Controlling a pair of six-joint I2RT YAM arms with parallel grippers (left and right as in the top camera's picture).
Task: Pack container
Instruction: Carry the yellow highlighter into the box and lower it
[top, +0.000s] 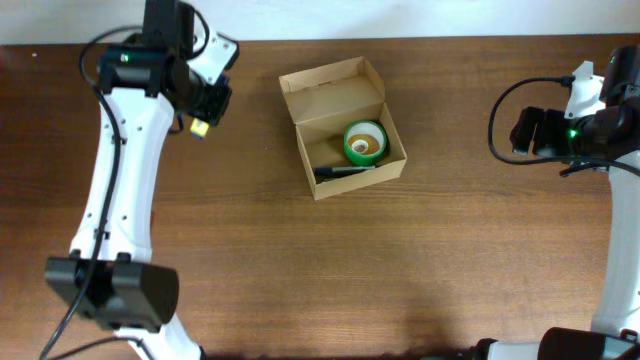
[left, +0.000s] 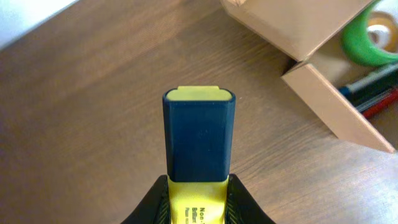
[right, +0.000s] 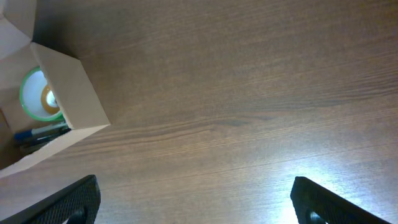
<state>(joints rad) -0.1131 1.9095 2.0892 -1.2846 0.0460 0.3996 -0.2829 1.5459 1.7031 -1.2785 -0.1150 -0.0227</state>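
Note:
The tan cardboard container (top: 392, 160) stands open at the table's back middle, its flap lid (top: 330, 87) folded back. Inside lie a green tape roll (top: 364, 142) and pens (top: 345, 171). My left gripper (top: 200, 122) is shut on a yellow highlighter with a dark blue cap (left: 199, 140), held above the table to the left of the container (left: 336, 106). My right gripper (top: 530, 133) is open and empty, far right of the container; its fingers show at the bottom corners of the right wrist view (right: 193, 199), with the container (right: 71, 93) at the left.
The brown wooden table (top: 330, 270) spans the view. The left arm's base (top: 110, 290) sits at the front left, the right arm (top: 620, 200) along the right edge. A white wall edge runs along the back.

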